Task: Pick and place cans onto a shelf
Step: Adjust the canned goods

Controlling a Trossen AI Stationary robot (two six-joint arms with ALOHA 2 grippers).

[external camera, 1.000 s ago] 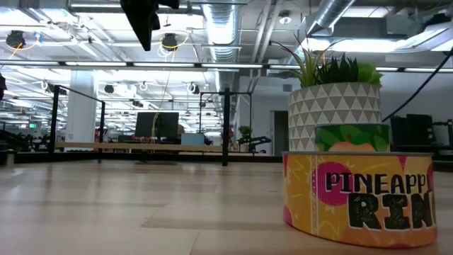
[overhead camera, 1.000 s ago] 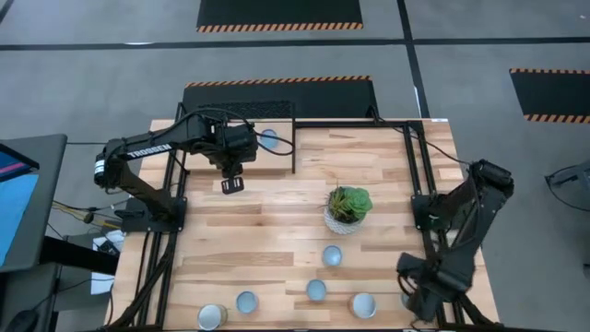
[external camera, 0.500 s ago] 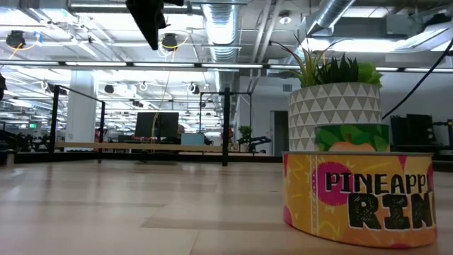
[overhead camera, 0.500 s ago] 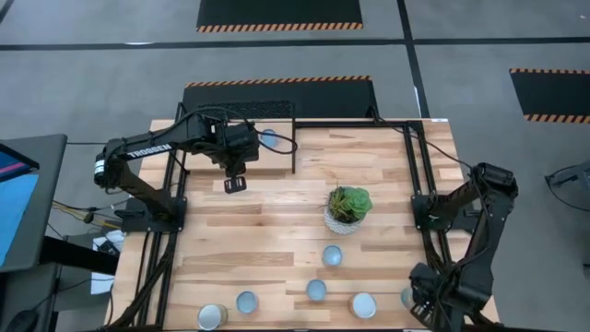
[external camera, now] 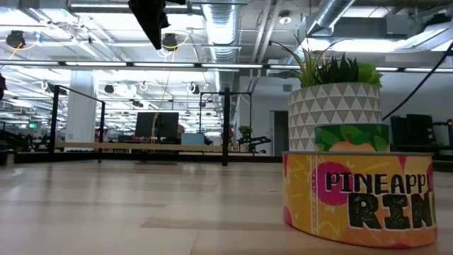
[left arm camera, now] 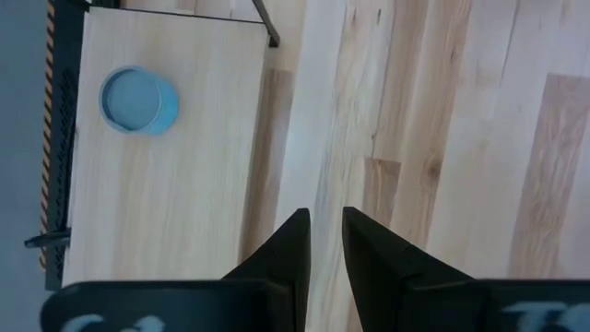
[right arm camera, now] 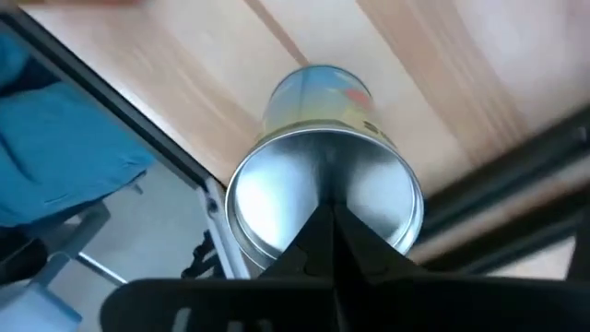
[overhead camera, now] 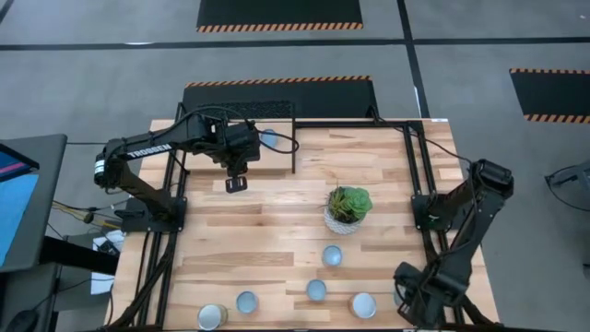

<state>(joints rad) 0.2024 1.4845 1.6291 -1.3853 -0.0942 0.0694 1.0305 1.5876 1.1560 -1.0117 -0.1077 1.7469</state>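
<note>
The shelf [overhead camera: 198, 148] stands at the table's far left, with one pale-blue-topped can [overhead camera: 268, 140] upright on it; both also show in the left wrist view, the shelf [left arm camera: 184, 184] and the can [left arm camera: 136, 100]. My left gripper [overhead camera: 236, 183] hangs above the tabletop just in front of the shelf, empty and shut but for a narrow gap [left arm camera: 325, 217]. Several cans stand near the near edge, one [overhead camera: 332, 255] closer to the plant. My right gripper [overhead camera: 408, 309] is shut [right arm camera: 327, 217] over a can [right arm camera: 323, 101] at the near right corner. My right gripper's shut fingers come from above, slanting down at the silvery round top [right arm camera: 277, 203] of the upright can. The fingers themselves cover the spot under their tips, so I cannot tell whether they touch it.
A green plant in a white pot [overhead camera: 348, 207] stands right of the table's middle. In the low view a yellow-and-pink pineapple can [external camera: 361, 198] stands in front of it. Black frame bars [overhead camera: 419, 184] run along the table's left and right sides. Bare planks lie mid-table.
My left gripper has drifted slightly toward the table's right edge, staying high. My right arm has swung out toward the right edge and come back toward the left, with its gripper staying at the near right corner.
</note>
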